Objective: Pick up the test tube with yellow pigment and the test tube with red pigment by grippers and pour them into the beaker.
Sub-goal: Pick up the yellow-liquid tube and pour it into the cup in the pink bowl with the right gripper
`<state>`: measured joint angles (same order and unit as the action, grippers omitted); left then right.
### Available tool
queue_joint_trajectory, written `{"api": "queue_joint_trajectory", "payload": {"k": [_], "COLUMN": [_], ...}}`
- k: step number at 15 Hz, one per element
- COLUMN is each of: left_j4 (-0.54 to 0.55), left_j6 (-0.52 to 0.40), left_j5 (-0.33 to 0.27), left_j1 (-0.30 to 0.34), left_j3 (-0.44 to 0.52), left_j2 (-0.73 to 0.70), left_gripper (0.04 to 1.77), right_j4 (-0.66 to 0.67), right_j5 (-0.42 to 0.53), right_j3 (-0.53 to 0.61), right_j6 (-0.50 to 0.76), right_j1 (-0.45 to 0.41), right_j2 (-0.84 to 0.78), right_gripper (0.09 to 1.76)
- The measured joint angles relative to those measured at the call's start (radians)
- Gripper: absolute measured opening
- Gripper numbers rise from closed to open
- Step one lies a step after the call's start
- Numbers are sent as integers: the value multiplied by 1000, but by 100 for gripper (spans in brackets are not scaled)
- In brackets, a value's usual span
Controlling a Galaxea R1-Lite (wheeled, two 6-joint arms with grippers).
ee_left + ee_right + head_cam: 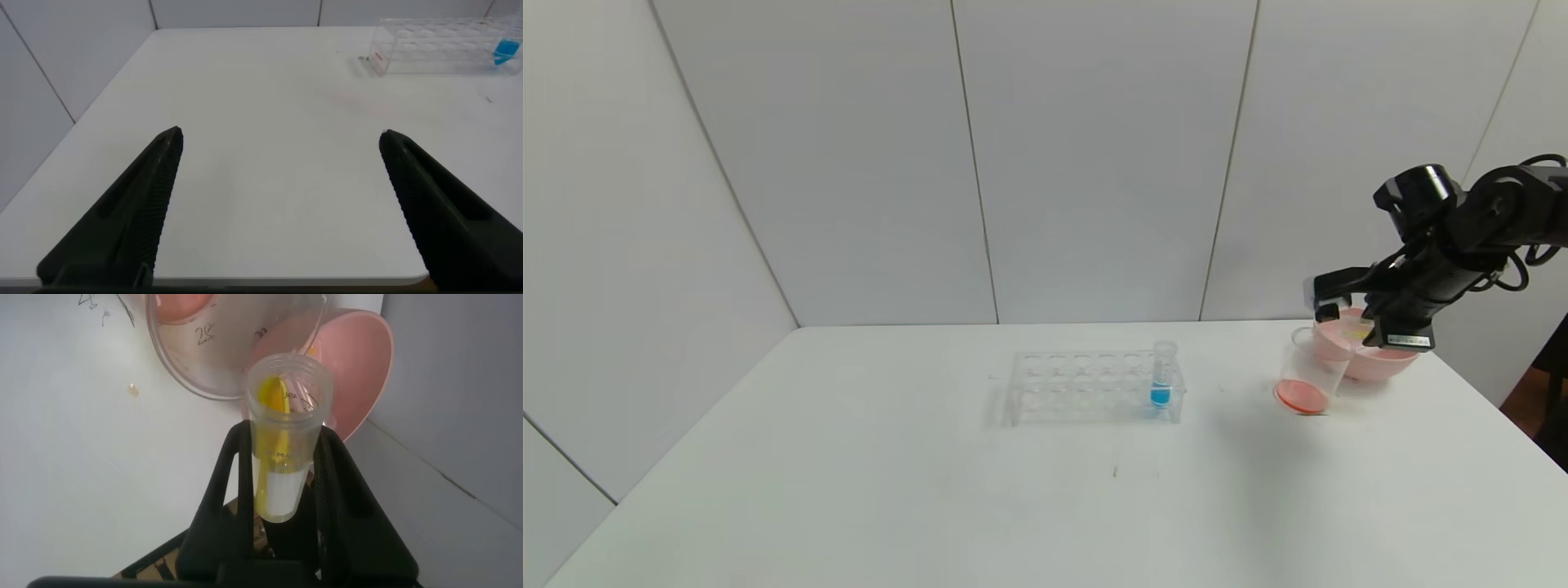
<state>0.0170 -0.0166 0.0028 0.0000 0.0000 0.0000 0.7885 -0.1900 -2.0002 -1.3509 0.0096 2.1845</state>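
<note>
While the right claw (282, 498) is clamped on the yellow tube (282, 449) at far right, tube's long axis lies near level, mouth pointing at beaker (1308, 371) rim, w/ pink bowl (1380, 359) just behind.

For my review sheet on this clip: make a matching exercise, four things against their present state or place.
Things:
1. test tube with yellow pigment
2. beaker
3. blue-liquid tube
4. left gripper

States:
A. standing in the clear rack
B. open above bare table
C. tilted, held in the right gripper
D. red-orange liquid at its bottom

Pairs: 1-C, 2-D, 3-A, 4-B
</note>
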Motion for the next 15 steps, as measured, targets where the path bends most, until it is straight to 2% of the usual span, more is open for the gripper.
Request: {"api": "queue_joint_trajectory", "payload": {"k": [9,12,15], "left_j4": [0,0,0], "left_j6": [0,0,0], "left_j5": [0,0,0], "left_j1": [0,0,0], "left_j3": [0,0,0], "left_j2": [0,0,0], "left_gripper": [172,172,172], "right_j4": [13,10,13], "right_j5": [-143,-159,-241], "right_j3": [0,0,0], "right_j6": [-15,-17,-24], "right_j1": [39,52,68], "right_j2": [18,19,17], "right_gripper": [50,50,50]}}
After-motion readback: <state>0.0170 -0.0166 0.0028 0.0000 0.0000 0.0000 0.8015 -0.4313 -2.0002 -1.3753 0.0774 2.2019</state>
